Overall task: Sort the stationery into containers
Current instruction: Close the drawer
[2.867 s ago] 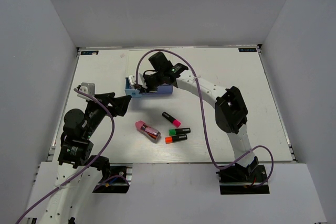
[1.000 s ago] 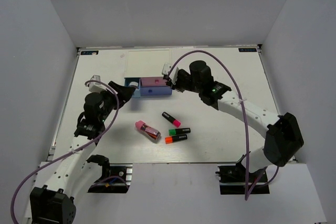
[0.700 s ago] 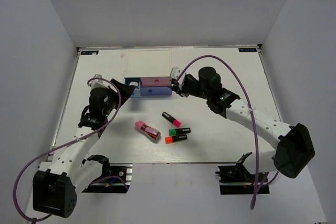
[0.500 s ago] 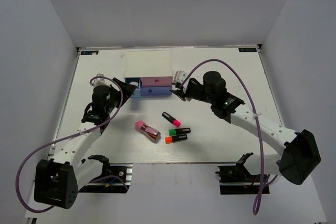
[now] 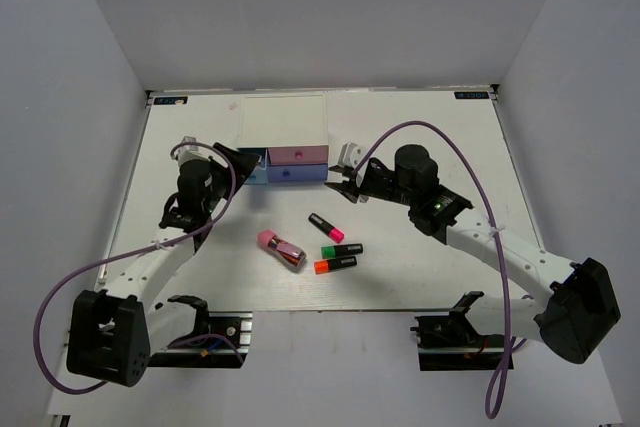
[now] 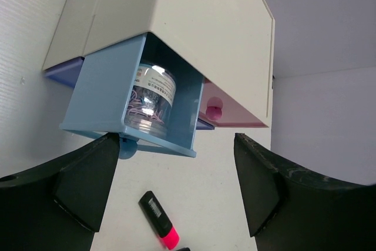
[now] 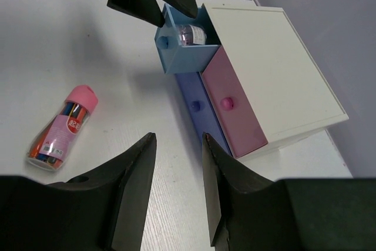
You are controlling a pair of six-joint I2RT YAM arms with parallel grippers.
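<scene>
The white-topped drawer unit (image 5: 285,122) stands at the back middle. Its light blue drawer (image 6: 117,98) is pulled out and holds a small clear jar of silver-purple clips (image 6: 150,97). The pink drawer (image 7: 235,107) and the periwinkle drawer (image 7: 197,107) are pushed in. My left gripper (image 5: 238,161) is open and empty, just in front of the blue drawer. My right gripper (image 5: 340,173) is open and empty, right of the unit. The pink-ended marker (image 5: 326,227), green-ended marker (image 5: 342,249), orange-ended marker (image 5: 335,265) and the pink-lidded clear jar of coloured pens lie on the table.
The white table (image 5: 450,127) is walled by grey panels at the back and both sides. The left arm reaches in from the near left and the right arm arcs in from the near right, both trailing purple cables.
My right gripper has drawn back from the blue drawer to the right of the unit. My left gripper has reached forward to the blue drawer. The markers and pink-lidded jar have not moved.
</scene>
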